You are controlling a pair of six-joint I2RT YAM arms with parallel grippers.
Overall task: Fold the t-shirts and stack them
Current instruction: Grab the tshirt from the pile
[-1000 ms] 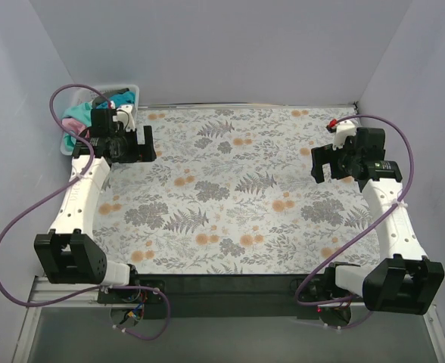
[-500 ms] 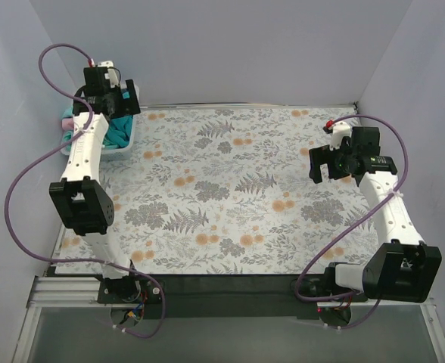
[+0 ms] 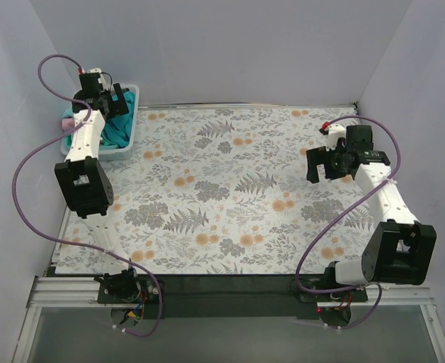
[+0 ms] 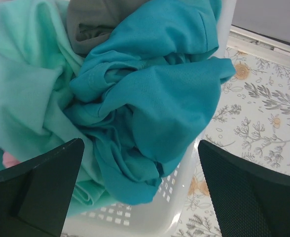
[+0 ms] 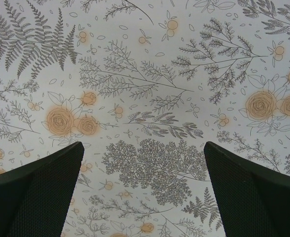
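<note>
A white perforated basket [image 3: 129, 145] at the table's far left corner holds crumpled t-shirts. In the left wrist view the deep teal-blue shirt [image 4: 160, 98] lies on top and reaches the basket rim [image 4: 150, 217], with a mint-green shirt [image 4: 21, 94] to its left, a dark grey one [image 4: 88, 24] behind and a bit of pink [image 4: 8, 159] at the left edge. My left gripper [image 3: 109, 102] hovers over the basket, open and empty [image 4: 140, 197]. My right gripper [image 3: 322, 161] is open and empty above the floral table cover [image 5: 150, 158] on the right side.
The grey-and-orange floral cover [image 3: 230, 189] spans the table. Pale walls stand close on the left, back and right. Purple cables loop from both arms. The dark near edge [image 3: 230, 283] holds the arm bases.
My left arm has swung from the table's left side back over the basket. My right gripper has shifted slightly left and toward the table.
</note>
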